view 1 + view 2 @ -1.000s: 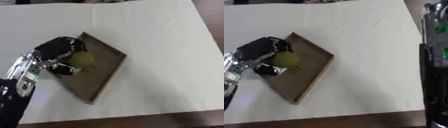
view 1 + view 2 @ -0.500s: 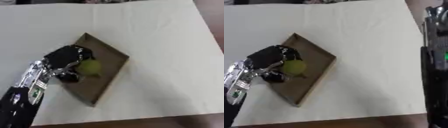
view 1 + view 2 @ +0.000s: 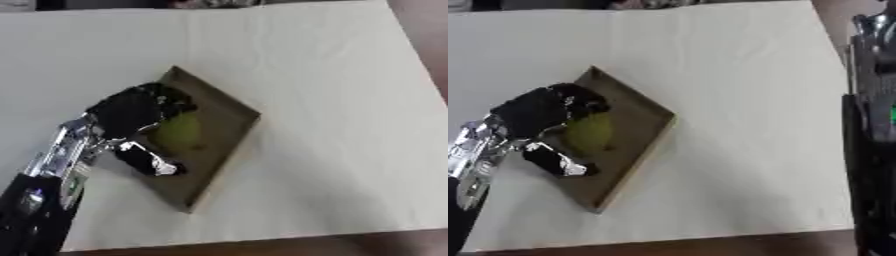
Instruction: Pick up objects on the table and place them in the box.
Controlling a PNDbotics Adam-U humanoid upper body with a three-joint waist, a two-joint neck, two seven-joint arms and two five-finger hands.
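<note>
A yellow-green round fruit (image 3: 179,132) sits inside the shallow brown box (image 3: 229,112), the left hand (image 3: 131,112) curled around it; only the right eye view shows the right arm (image 3: 874,125), its hand cut off

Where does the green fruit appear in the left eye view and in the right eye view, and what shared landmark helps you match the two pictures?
Left eye view: the green fruit lies left of centre, inside the box, under the left hand.
Right eye view: the fruit sits further left, at mid height, in the same box.
Shared landmark: the box's near corner, pointing at the table's front edge.
</note>
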